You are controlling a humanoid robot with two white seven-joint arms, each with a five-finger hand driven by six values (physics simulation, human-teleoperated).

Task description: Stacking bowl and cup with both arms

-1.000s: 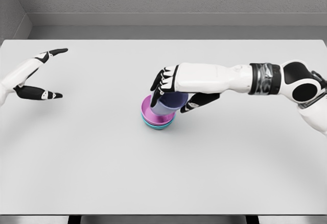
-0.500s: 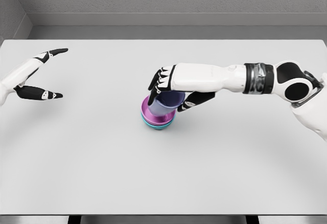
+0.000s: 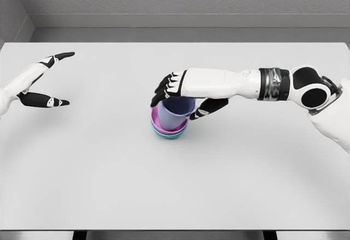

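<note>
Right hand [image 3: 183, 95] fingers curl round the smooth lavender cup [image 3: 176, 112] seated in nested glossy bowls [image 3: 168, 130].

The right hand [image 3: 178, 89] covers the cup's [image 3: 176, 113] rim, so contact seems likely but unclear, and the left arm [image 3: 16, 84] is cut off.

I am not seeing any text, label, brand, number or sign that I can read; nothing written is showing on the desk [image 3: 175, 185] or on my arms.
</note>
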